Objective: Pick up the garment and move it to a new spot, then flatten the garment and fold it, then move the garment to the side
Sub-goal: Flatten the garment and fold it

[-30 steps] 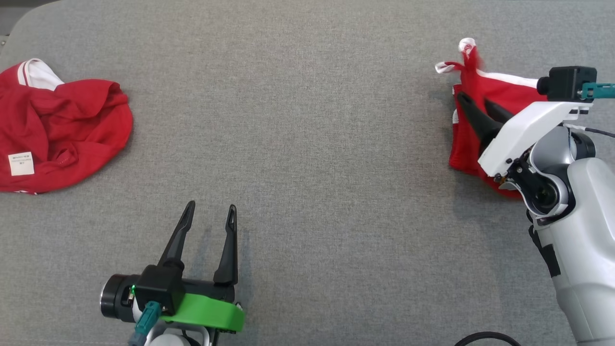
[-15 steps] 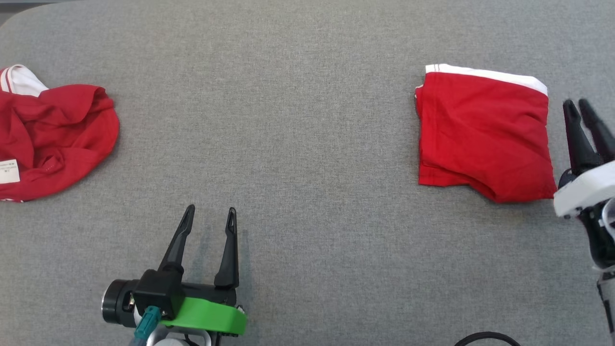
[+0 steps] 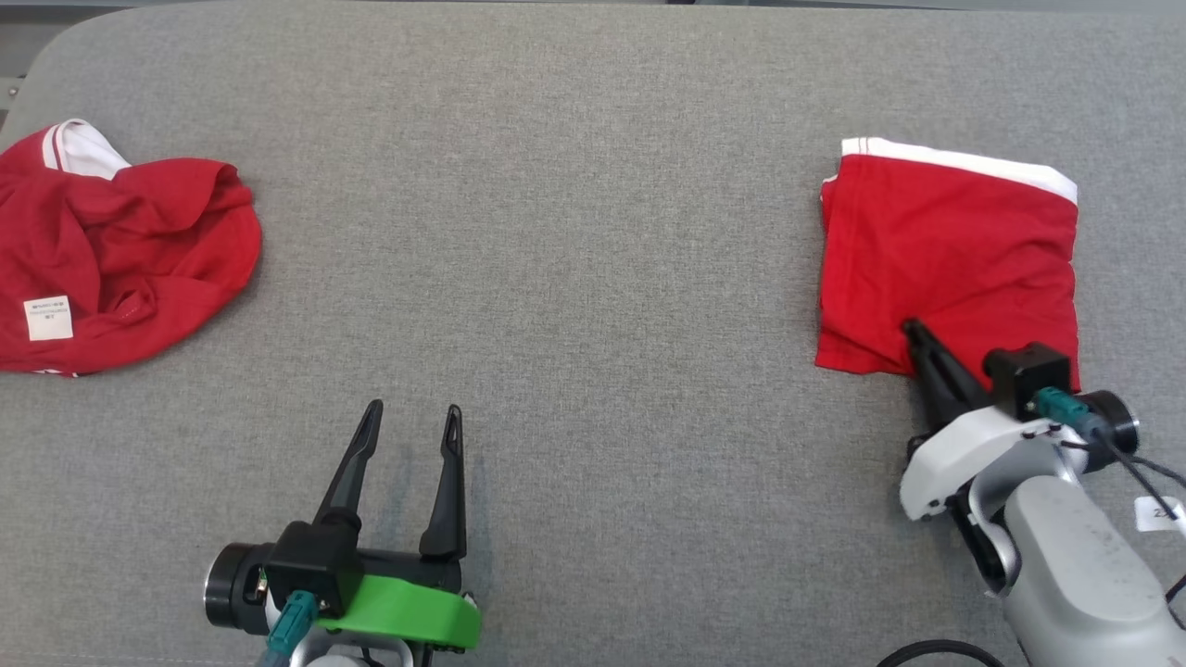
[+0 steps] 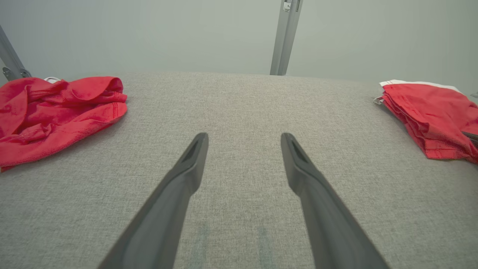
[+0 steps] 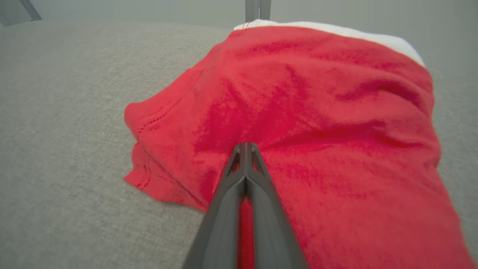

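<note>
Both right gripper (image 3: 912,327) fingers are pressed together on the folded garment (image 3: 945,241), any pinched cloth hidden; left gripper (image 3: 413,408) is spread wide.

Grey fabric tabletop (image 3: 593,185) before a pale wall (image 4: 149,30) with a metal post (image 4: 285,37)

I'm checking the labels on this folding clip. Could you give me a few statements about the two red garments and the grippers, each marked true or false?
1. The left gripper is open over bare table. True.
2. The right gripper is wide open. False: its fingers are closed together, with the tips on the near edge of the folded garment.
3. The crumpled garment lies on the robot's right. False: it lies on the left, away from both grippers.
4. The folded garment has a white band along its far edge. True.
</note>
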